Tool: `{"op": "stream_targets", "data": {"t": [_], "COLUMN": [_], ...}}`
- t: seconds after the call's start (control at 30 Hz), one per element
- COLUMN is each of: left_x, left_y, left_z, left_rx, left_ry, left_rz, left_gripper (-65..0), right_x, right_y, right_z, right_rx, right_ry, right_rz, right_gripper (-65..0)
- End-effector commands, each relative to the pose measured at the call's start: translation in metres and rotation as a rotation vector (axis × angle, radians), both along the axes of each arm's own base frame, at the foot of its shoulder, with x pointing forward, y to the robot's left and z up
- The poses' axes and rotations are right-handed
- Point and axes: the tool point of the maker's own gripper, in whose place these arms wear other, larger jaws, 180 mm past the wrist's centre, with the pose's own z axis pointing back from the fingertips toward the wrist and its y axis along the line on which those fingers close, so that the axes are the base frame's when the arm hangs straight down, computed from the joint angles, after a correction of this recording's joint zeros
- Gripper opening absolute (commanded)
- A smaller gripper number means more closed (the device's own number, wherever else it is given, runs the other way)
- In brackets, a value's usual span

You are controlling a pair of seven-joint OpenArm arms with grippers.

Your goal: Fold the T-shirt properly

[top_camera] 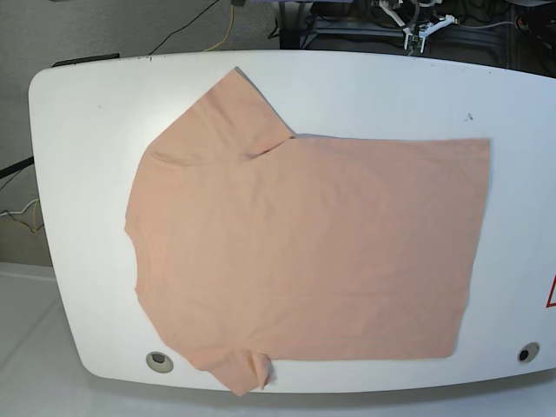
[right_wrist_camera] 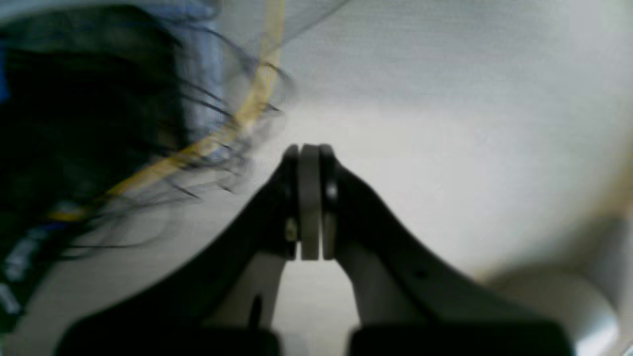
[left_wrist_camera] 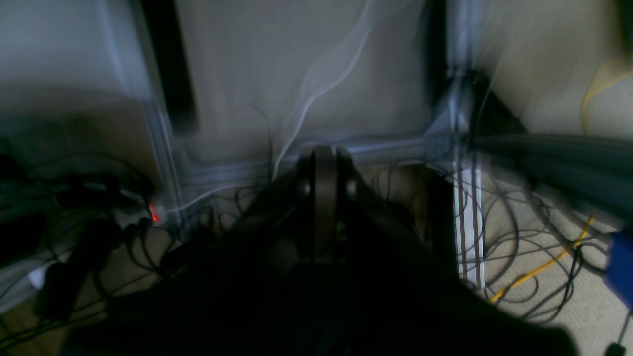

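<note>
We are looking at the T-shirt (top_camera: 304,252) lying spread flat on the white surface (top_camera: 78,130), neck end toward the base view's left, hem toward its right, one sleeve reaching toward the far edge and the other curling over the near edge. Only the left tool is showing in the base view, beyond the far edge, so the shirt is sitting well apart from both tools. The left tool (left_wrist_camera: 324,163) is pressed together with nothing between its fingertips, pointing down at a floor littered with black cables (left_wrist_camera: 519,237) and a yellow cable (left_wrist_camera: 544,264) beside a metal frame (left_wrist_camera: 465,222). The right tool (right_wrist_camera: 309,163) is likewise pressed together and empty, facing pale ground with a yellow cable (right_wrist_camera: 247,113) off to its left. We are judging that folding has not started: the garment is laid out open, presumably so edges are reachable.
</note>
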Motion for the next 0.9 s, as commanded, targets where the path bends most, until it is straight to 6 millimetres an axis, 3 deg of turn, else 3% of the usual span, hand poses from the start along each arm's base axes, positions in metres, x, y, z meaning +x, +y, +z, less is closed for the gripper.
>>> {"op": "stream_targets", "data": {"t": [0.0,0.1,0.37,0.43,0.63,0.87], "left_x": [-0.011,-0.022,-0.031,-0.036,-0.031,-0.025], "left_y": [0.006,0.008,0.012,0.022,0.026,-0.007], "left_z": [0.013,0.030,0.048,0.050,0.053,0.069], "left_rx": [0.019,0.034,0.037,0.047,0.015,-0.149], "left_ry": [0.000,0.020,-0.001,-0.014,-0.049,-0.050], "left_rz": [-0.023,-0.062,-0.114,-0.107,-0.092,-0.128], "left_gripper": [-65.0,-65.0,-65.0,-65.0,-65.0,-65.0], "right_x": [0.018,0.023,0.040,0.048,0.056,0.074], "right_y": [0.000,-0.003,-0.001,-0.001,-0.007,-0.014], "right_z": [0.012,0.034,0.064,0.069,0.071,0.090], "right_rx": [0.014,0.027,0.054,0.055,0.034,0.031], "right_ry": [-0.076,-0.100,-0.160,-0.202,-0.238,-0.313], "right_rz": [0.017,0.042,0.053,0.031,0.014,0.013], "right_gripper": [-65.0,-65.0,-65.0,-65.0,-65.0,-65.0]}}
